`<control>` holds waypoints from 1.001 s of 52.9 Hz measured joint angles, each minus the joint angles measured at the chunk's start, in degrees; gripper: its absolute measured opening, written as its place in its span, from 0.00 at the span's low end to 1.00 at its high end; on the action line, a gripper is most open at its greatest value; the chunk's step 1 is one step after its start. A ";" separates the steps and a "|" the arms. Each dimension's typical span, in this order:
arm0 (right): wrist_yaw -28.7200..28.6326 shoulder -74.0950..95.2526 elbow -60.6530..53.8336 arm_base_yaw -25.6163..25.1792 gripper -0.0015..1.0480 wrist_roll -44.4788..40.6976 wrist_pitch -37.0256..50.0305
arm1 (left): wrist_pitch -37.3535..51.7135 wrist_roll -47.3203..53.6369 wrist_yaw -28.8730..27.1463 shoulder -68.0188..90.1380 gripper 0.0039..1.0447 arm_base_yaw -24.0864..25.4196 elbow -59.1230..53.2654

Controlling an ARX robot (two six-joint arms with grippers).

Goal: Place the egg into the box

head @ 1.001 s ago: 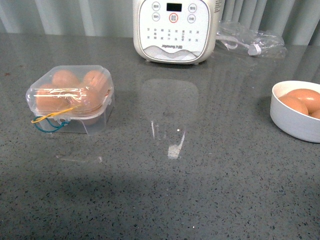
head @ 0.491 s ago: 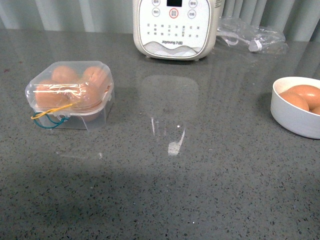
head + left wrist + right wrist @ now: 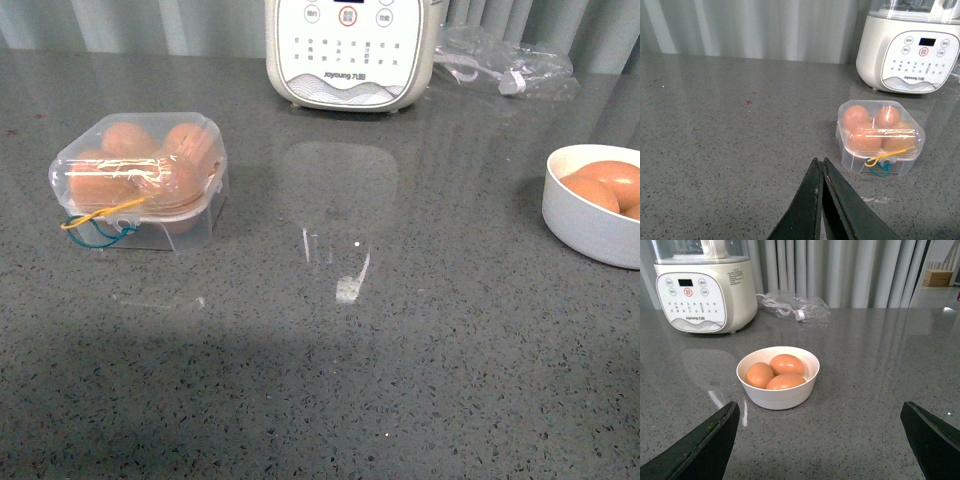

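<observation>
The clear plastic box [image 3: 140,182] stands at the left of the grey counter with its lid down and several brown eggs inside; a yellow and blue cord hangs at its front. It also shows in the left wrist view [image 3: 880,136]. Three brown eggs [image 3: 776,374] lie in a white bowl [image 3: 778,395], seen at the right edge in the front view [image 3: 590,215]. My left gripper [image 3: 820,165] is shut and empty, a short way in front of the box. My right gripper [image 3: 820,425] is wide open and empty, in front of the bowl. Neither arm shows in the front view.
A cream kitchen appliance [image 3: 350,52] stands at the back centre. A crumpled clear bag with a cable [image 3: 505,65] lies to its right. A grey curtain hangs behind the counter.
The front view has tilted slightly, so everything sits a little higher in the picture. The box, bowl and appliance have not moved on the counter.
</observation>
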 joint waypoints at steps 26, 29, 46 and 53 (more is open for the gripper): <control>0.00 0.00 0.00 0.00 0.93 0.00 0.00 | -14.64 0.02 0.09 -12.79 0.03 0.00 0.02; 0.02 0.00 0.00 0.00 0.93 0.00 0.00 | -16.68 0.02 0.02 -15.04 0.03 0.00 0.02; 0.00 0.00 0.00 0.00 0.93 0.00 0.00 | -17.20 0.02 0.02 -16.83 0.27 0.00 0.02; 0.00 0.00 0.00 0.00 0.93 0.00 0.00 | -17.20 0.02 0.02 -16.83 0.50 0.00 0.02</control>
